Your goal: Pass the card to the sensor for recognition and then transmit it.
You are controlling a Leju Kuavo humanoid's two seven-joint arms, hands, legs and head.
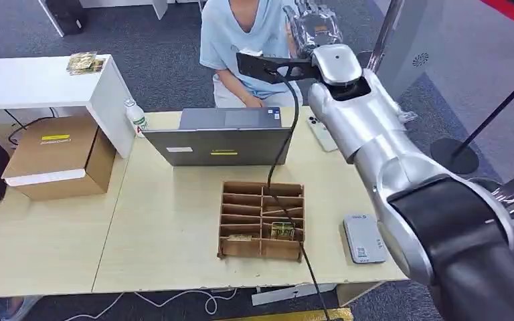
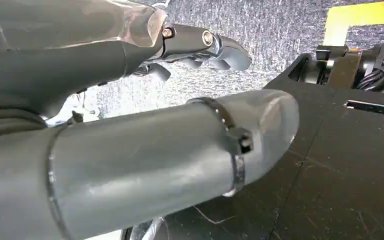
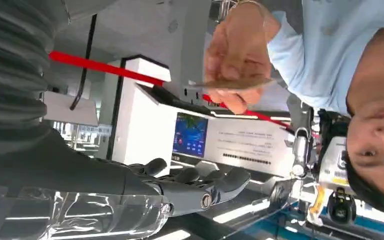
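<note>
Across the table (image 1: 174,221), at its far edge, a seated person (image 1: 241,33) holds the card (image 3: 230,84) pinched in a person's hand (image 3: 237,55). Card lies flat, edge-on in the right wrist view, long axis roughly along the reach of the right hand (image 3: 195,185). Right arm is raised over the laptop (image 1: 224,137); its hand holds nothing, fingers loosely extended and apart, close to the card but separate from it. Handover looks done. Left hand (image 2: 200,47) hangs low by the robot's body, fingers extended, holding nothing. Sensor (image 1: 363,237) sits near-right on the table, just right of the divided tray (image 1: 262,221). Room to draw the arm back looks open; the cable (image 1: 288,134) drapes across the tray.
</note>
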